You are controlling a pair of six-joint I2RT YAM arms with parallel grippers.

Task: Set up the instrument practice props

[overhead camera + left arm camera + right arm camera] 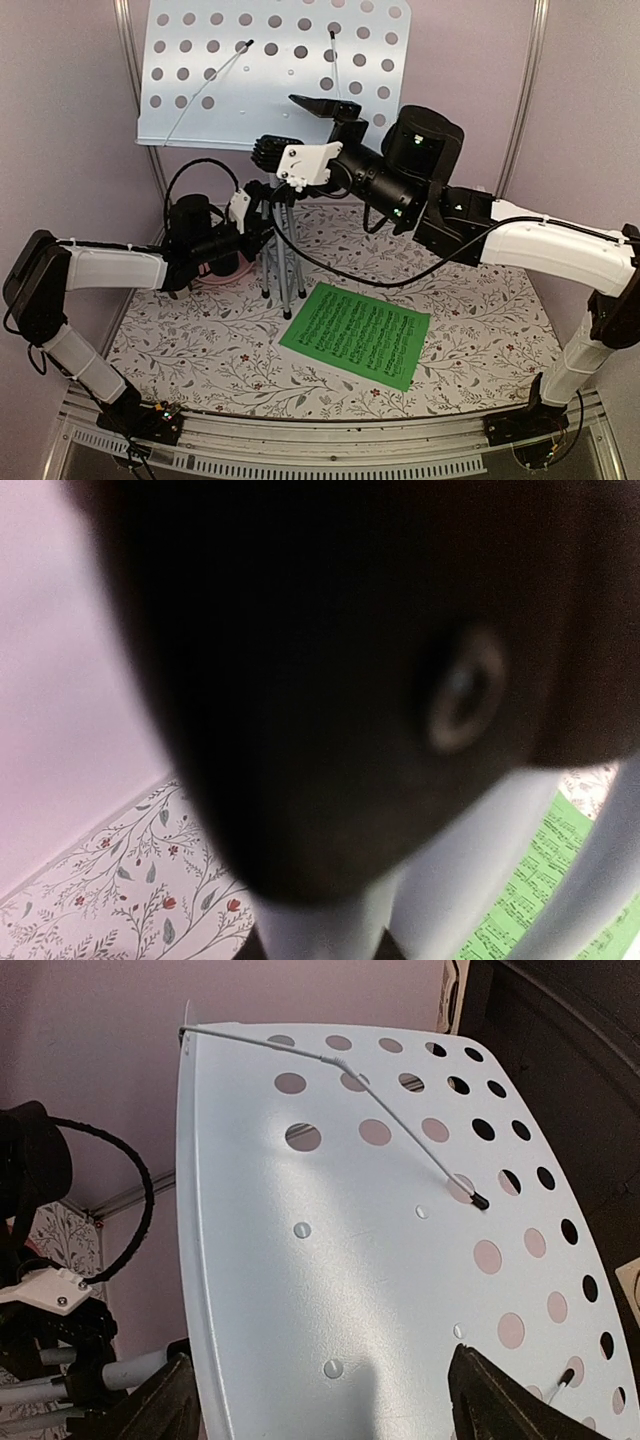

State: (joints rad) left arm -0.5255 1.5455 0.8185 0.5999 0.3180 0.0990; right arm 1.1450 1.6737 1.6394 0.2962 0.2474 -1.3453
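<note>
The pale grey music stand rises at the back of the table, its hole-punched desk (270,70) tilted toward me and its tripod legs (283,270) on the floral cloth. My left gripper (262,215) is shut on the stand's grey tube (440,880) just under a dark collar, which fills most of the left wrist view. My right gripper (300,128) stands open at the desk's lower edge. Its two dark fingertips (160,1405) sit wide apart at the bottom of the right wrist view, with the desk's face (330,1260) between them. A green sheet of music (357,333) lies flat in front of the tripod.
A pink plate (208,283) shows partly behind my left arm, close to the tripod. Pink walls and metal corner posts (135,60) close in the back and sides. The floral tablecloth (480,330) covers the table.
</note>
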